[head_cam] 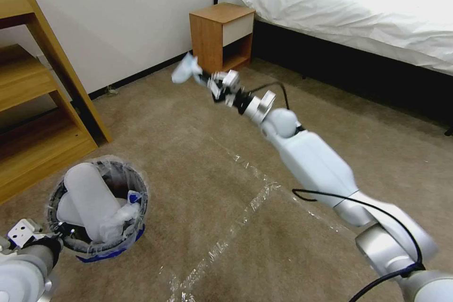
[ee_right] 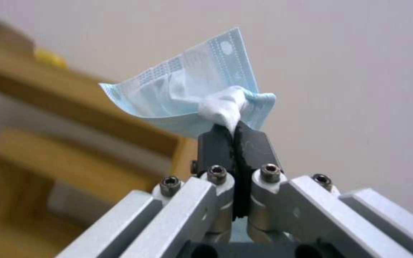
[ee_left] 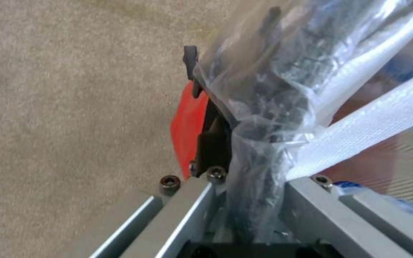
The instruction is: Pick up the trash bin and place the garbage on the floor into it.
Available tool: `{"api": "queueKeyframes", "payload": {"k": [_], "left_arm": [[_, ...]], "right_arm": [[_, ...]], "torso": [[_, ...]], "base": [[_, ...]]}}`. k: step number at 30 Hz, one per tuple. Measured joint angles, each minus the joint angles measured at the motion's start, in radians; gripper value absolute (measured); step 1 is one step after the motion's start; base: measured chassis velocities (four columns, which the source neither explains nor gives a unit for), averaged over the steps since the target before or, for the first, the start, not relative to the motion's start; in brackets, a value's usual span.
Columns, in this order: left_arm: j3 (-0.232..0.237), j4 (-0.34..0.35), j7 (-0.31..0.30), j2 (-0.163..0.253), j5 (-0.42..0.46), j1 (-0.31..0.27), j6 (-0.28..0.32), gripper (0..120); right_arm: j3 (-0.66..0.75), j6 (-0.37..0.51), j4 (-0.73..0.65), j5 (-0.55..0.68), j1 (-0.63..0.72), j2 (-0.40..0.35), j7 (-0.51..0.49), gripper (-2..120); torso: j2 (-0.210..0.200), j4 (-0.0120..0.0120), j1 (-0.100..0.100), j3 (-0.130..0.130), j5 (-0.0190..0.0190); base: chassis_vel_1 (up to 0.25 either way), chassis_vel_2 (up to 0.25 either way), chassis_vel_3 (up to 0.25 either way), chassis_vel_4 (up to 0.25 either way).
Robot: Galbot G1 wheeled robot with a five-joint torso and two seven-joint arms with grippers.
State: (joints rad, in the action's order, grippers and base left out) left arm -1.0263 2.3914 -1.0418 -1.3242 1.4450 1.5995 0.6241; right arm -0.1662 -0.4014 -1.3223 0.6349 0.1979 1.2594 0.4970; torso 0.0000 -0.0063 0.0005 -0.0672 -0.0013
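Right gripper (ee_right: 234,138) pinched tight on a crumpled blue face mask (ee_right: 192,93), arm stretched out, mask in the air above the carpet (head_cam: 203,160), near the nightstand (head_cam: 222,35). Left gripper (ee_left: 226,118) clamped on the bin (head_cam: 96,207) rim through the plastic liner, holding it at lower left; white slippers (head_cam: 89,198) and tissue inside.

A: Where's the left pincer (head_cam: 60,235)?
B: Its inner finger is buried under the trash bin's (head_cam: 96,207) plastic liner (ee_left: 264,107).
A: And the shelf unit (head_cam: 33,104)?
B: Cut off at the picture's left edge.
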Motion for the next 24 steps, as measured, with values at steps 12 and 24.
{"api": "queueKeyframes", "payload": {"k": [12, 24], "left_arm": [[-0.004, 0.008, -0.009, -0.023, 0.018, -0.002, -0.002, 0], [-0.011, 0.01, -0.009, -0.028, 0.023, -0.004, -0.005, 0]], "right_arm": [[-0.076, 0.091, -0.264, 0.258, -0.005, -0.01, 0.023, 0], [-0.301, 0.1, -0.404, 0.283, 0.018, -0.006, 0.039, 0]], "torso": [[0.0, 0.0001, 0.0, 0.0, -0.0002], [0.0, 0.0001, 0.0, 0.0, -0.0002]], "base": [[0.0, 0.0, 0.0, 0.0], [0.0, 0.0, 0.0, 0.0]]}}
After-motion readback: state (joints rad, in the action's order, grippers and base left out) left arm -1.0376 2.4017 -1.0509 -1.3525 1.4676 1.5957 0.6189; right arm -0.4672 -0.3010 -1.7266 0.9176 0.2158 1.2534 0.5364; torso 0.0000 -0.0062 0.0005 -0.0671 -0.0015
